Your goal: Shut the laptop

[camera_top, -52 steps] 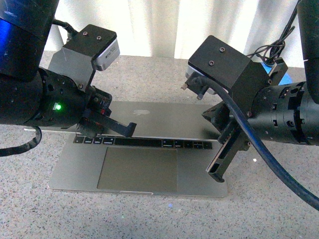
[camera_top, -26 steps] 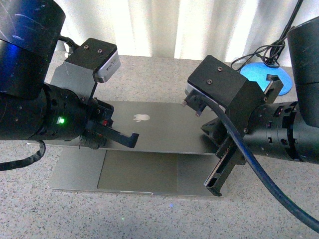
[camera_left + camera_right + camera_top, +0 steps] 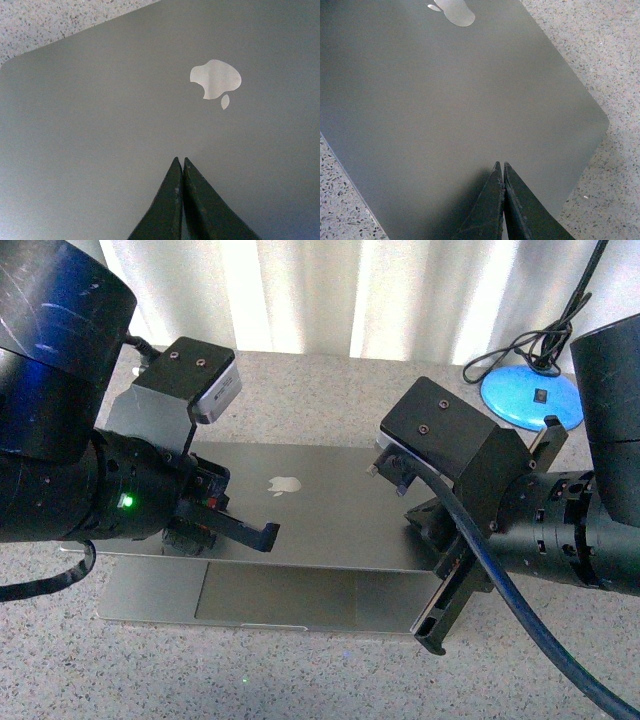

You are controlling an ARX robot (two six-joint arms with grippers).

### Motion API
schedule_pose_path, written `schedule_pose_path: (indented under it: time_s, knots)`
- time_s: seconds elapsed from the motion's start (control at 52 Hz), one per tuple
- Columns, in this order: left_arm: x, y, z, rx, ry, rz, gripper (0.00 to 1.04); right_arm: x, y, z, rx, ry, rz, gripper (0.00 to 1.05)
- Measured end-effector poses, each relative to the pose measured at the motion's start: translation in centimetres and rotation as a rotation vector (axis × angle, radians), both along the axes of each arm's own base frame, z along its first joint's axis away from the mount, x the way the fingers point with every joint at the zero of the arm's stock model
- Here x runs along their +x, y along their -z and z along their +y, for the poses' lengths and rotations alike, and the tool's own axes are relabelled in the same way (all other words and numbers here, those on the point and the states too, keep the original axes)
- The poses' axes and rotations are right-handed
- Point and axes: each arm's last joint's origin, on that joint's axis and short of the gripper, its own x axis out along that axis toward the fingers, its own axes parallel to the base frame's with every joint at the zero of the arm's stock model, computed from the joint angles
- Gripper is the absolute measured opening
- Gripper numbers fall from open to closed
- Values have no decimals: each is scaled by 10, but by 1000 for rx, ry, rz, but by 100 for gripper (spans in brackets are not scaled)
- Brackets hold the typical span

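Front view alone shows laptop trackpad.

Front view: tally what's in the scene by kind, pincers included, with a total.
Laptop: 1
Blue round base: 1
Pincers, left pincer and right pincer: 2
Total: 4
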Motion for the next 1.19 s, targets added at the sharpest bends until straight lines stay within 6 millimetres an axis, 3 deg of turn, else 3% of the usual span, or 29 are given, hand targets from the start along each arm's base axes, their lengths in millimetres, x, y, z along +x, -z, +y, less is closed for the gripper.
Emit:
schedule_pose_path:
  time_s: [1.192]
  knots:
    - [-7, 20, 0, -23, -24, 49, 4, -11, 19, -9, 17, 32, 83, 1]
